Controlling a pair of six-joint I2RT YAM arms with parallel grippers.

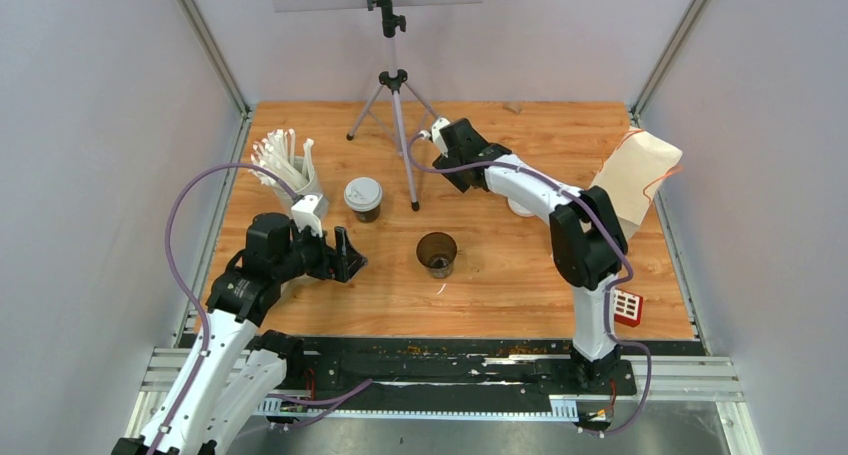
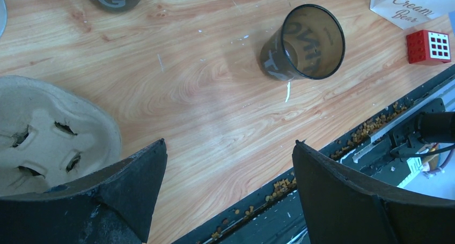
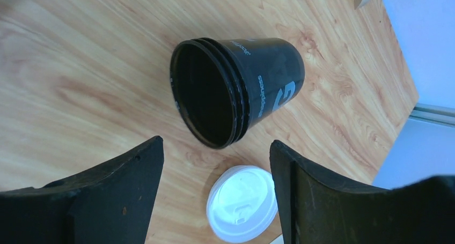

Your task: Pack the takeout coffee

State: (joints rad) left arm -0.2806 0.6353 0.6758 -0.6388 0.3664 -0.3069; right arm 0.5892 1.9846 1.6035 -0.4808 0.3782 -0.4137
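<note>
Early. Lidded cup (image 1: 363,197) and open cup (image 1: 437,253) on table (image 1: 520,275); stack (image 3: 241,88), spare lid (image 3: 242,201) loose; carrier (image 2: 48,131) looks empty. Left claw (image 2: 229,147), right claw (image 3: 215,142) spread, holding nothing.

On the desk (image 1: 500,295), the open cup (image 1: 437,253) stands near the centre. The lidded cup (image 1: 363,197) is behind it to the left, and the straw cup (image 1: 290,175) is further left, near the left edge. The tripod (image 1: 393,105) stands at rear centre, the bag (image 1: 635,175) at the right edge and the block (image 1: 627,307) at front right. A cup stack (image 3: 241,88) sits below the right end effector (image 3: 215,142) with a loose lid (image 3: 241,201) just beside it, and the carrier (image 2: 48,131) lies partly under the left end effector (image 2: 229,142), left of the open cup.
</note>
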